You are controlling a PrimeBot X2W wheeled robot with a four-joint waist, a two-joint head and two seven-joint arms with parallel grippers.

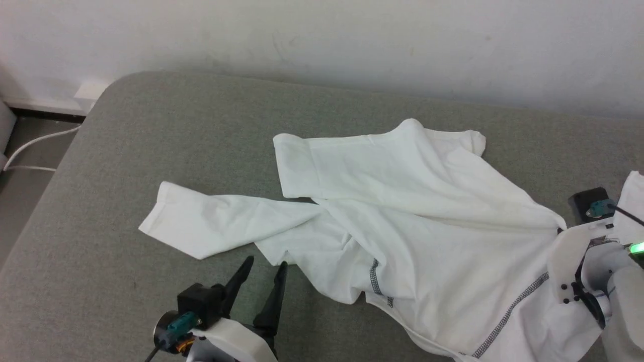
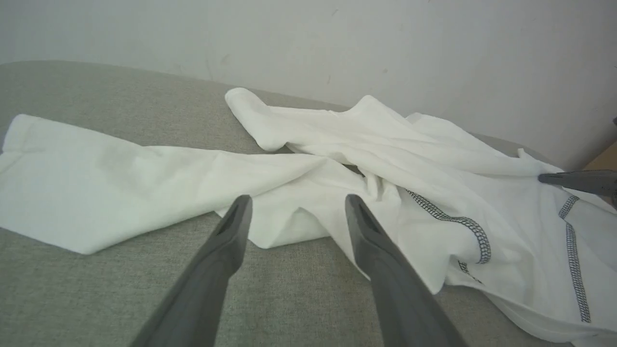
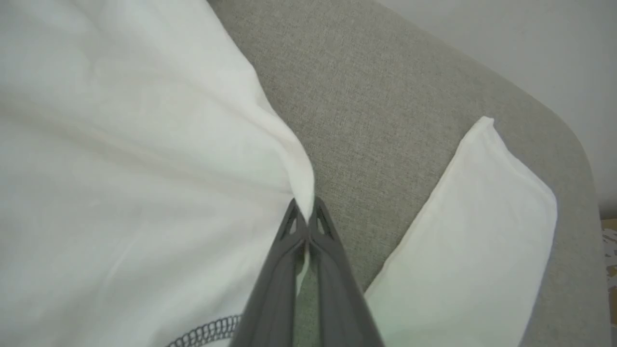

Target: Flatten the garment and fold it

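The garment (image 1: 402, 211) is a white long-sleeved shirt with dark grey zigzag seams, lying crumpled on a grey-green padded surface (image 1: 151, 141). One sleeve (image 1: 216, 223) stretches out to the left. My left gripper (image 1: 265, 269) is open just in front of the garment's lower left edge, holding nothing; in its wrist view the garment (image 2: 366, 159) lies past the open left gripper (image 2: 295, 207). My right gripper (image 3: 303, 212) is shut on a fold at the garment's (image 3: 120, 159) right edge. The other sleeve (image 3: 477, 231) lies to the right of it.
A pale wall (image 1: 352, 40) runs behind the padded surface. The surface's rounded corner is at the back left, with floor and a white cable (image 1: 30, 146) beyond it. Bare padding lies left of the garment and in front of it.
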